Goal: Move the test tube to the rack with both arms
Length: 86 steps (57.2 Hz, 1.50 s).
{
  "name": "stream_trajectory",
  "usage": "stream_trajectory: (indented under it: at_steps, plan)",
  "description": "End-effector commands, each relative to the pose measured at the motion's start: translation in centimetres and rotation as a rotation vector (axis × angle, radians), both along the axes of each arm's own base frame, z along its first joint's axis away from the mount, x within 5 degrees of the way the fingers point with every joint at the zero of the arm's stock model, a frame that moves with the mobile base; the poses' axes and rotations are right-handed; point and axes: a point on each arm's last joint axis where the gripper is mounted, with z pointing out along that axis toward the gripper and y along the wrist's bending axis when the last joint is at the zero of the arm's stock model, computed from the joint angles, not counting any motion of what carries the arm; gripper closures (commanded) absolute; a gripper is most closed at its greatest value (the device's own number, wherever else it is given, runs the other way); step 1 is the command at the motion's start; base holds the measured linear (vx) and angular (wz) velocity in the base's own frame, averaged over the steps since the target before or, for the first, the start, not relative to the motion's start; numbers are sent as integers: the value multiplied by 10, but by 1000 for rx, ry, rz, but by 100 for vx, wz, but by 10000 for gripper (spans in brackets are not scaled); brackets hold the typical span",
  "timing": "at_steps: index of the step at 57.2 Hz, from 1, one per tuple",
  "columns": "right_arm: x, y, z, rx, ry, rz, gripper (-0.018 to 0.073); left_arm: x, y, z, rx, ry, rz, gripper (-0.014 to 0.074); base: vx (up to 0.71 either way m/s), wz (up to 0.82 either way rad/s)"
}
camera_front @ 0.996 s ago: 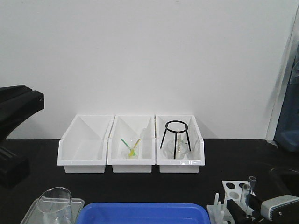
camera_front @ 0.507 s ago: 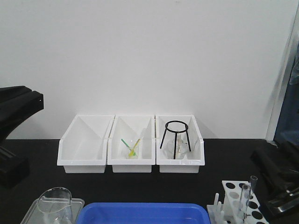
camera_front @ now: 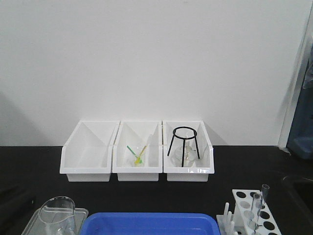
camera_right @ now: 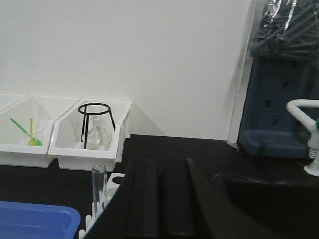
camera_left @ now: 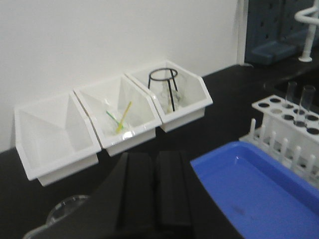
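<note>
Looks pretty much done to me: the test tube (camera_front: 255, 209) stands upright in the rack (camera_front: 268, 226), down at 5 o'clock on the bench. Both the left gripper (camera_left: 157, 191) and the right gripper (camera_right: 159, 199) look closed and empty, well apart from it.

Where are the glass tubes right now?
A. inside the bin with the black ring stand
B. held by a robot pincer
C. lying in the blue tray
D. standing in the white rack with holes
D: two clear tubes stand upright in the white rack, right of the blue tray, with nothing holding them.
</note>
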Motion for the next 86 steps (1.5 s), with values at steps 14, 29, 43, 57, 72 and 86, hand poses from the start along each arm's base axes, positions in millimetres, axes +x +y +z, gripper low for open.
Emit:
stream_trajectory:
  at_steps: [14, 29, 43, 57, 72, 86]
  plan:
    - [-19, -1, 18, -7, -132, -3, 567, -12, 3, -3, -87, -9, -58, 603, 0, 0]
    - [-19, -1, 17, -7, -131, -3, 567, -12, 3, -3, -87, -9, -58, 603, 0, 0]
    - [-19, -1, 17, -7, -128, -4, 567, -12, 3, -3, -86, -9, -58, 603, 0, 0]
    - [-19, -1, 17, -7, -128, -4, 567, -22, 29, -12, -221, -29, 45, 603, 0, 0]
    - [-19, -1, 17, -7, -128, -4, 567, -56, 58, -83, -327, -248, 169, 603, 0, 0]
    - [-19, -1, 17, -7, -128, -4, 567, -68, 63, -125, -391, -309, 218, 603, 0, 0]
